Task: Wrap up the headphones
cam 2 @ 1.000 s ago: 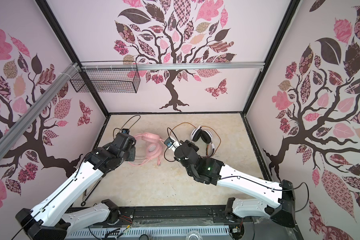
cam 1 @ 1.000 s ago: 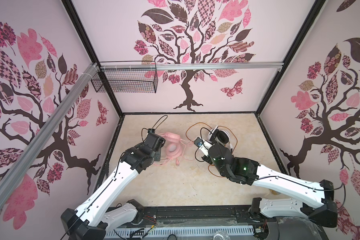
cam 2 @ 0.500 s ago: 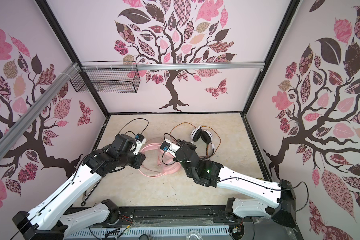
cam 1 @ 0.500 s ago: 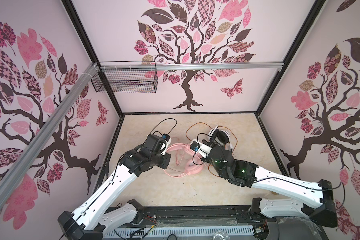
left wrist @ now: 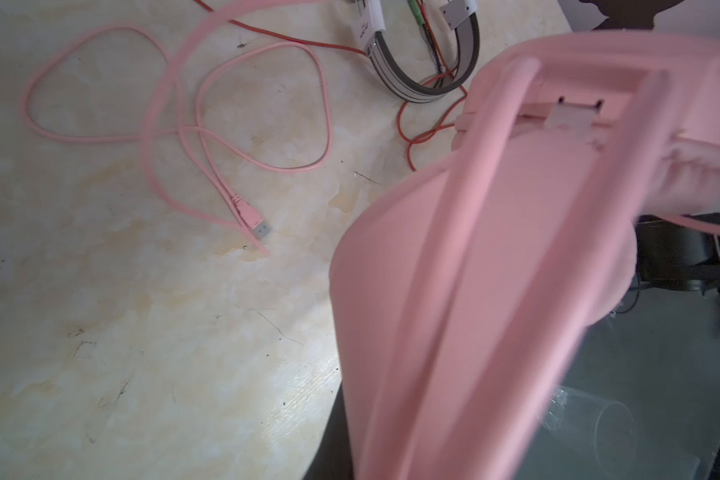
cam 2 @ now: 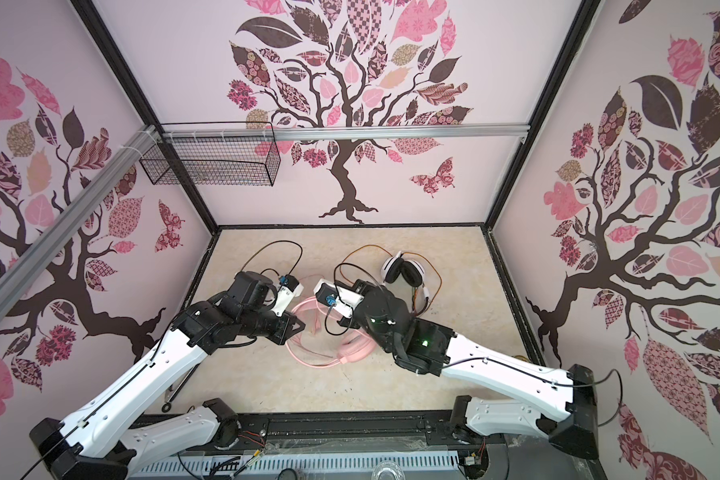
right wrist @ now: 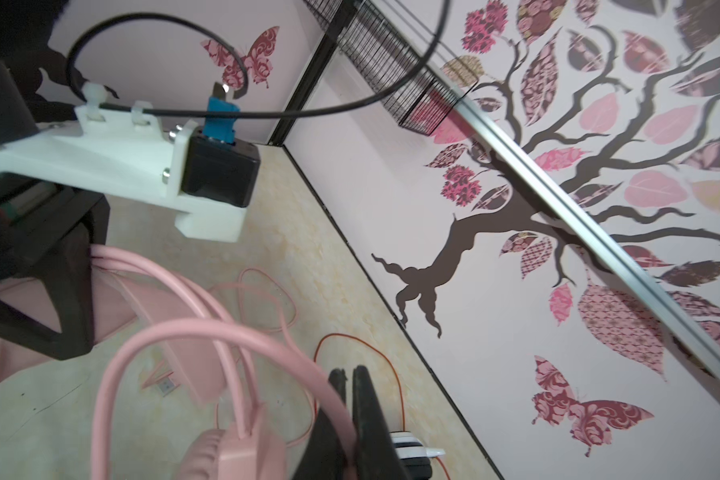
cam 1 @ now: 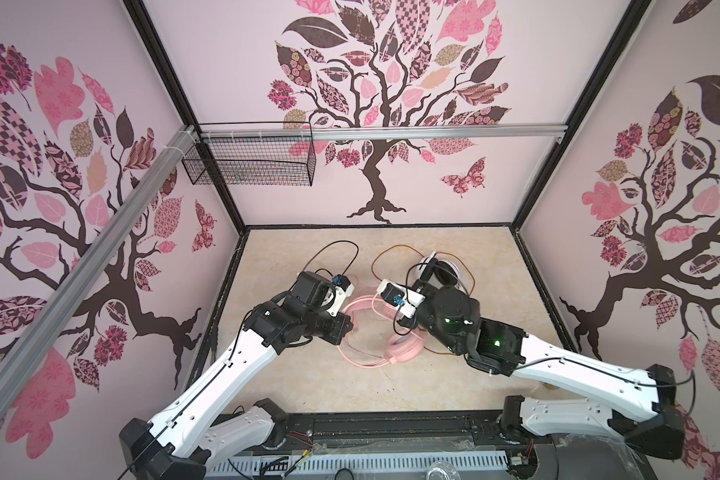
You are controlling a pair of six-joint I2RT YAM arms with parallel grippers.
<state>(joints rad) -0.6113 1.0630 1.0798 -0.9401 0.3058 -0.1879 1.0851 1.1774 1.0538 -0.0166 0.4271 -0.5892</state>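
One headset is lying on the table, and we are working on the pink headset, which is held up above it at the middle between our arms. Our left gripper is clamping shut on its headband, which is filling the left wrist view. We judge this grip is bracing the frame for winding. Our right gripper is pinching shut on what looks like the pink cable, arching it over the headband as if to lay a turn. Much of that cable is sprawling loose on the table, with its USB plug lying free. The white headset is sitting just beyond, nearer the back wall. Its orange-red cable is trailing close to the pink slack, and we are judging that tangle the likeliest snag. The wire basket is hanging well apart from the work.
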